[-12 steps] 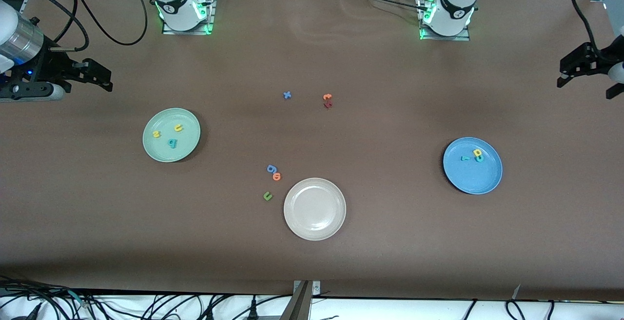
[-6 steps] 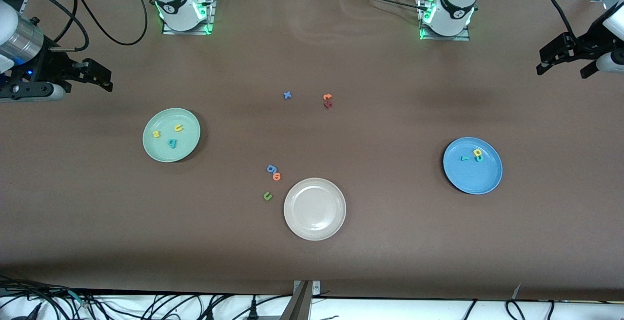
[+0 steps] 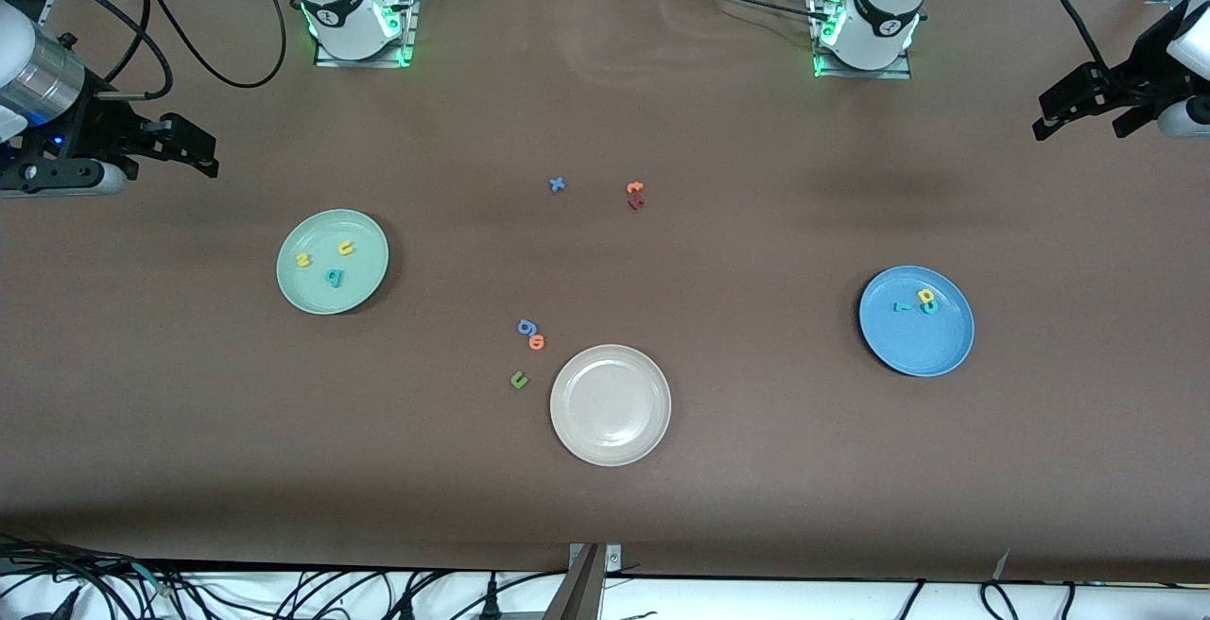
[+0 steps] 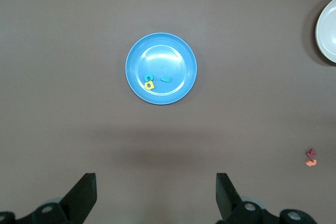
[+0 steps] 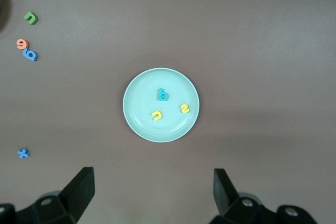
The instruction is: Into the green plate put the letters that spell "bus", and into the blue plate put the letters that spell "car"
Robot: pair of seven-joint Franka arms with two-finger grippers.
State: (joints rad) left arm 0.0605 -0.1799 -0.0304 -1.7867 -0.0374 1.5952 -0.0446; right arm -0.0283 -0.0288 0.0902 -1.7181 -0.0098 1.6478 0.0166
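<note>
Left gripper (image 3: 1087, 114) is pulled up and away at left arm's end of tabletop, fingers wide apart, nothing held. Right gripper (image 3: 180, 149) is parked at its own end, fingers apart, waiting. "bus" letters (image 3: 328, 261) are seen in green plate (image 3: 293, 294). "car" letters (image 3: 919, 302) are seen in blue plate (image 3: 931, 355). Foam letters are judged light, soft, tiny; best pinched by thin edges.

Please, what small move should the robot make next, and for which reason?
Probably none beyond parking both arms. The green plate already holds b, u and s; the blue plate holds c, a and r. The left hand and right hand hang open and empty.
</note>
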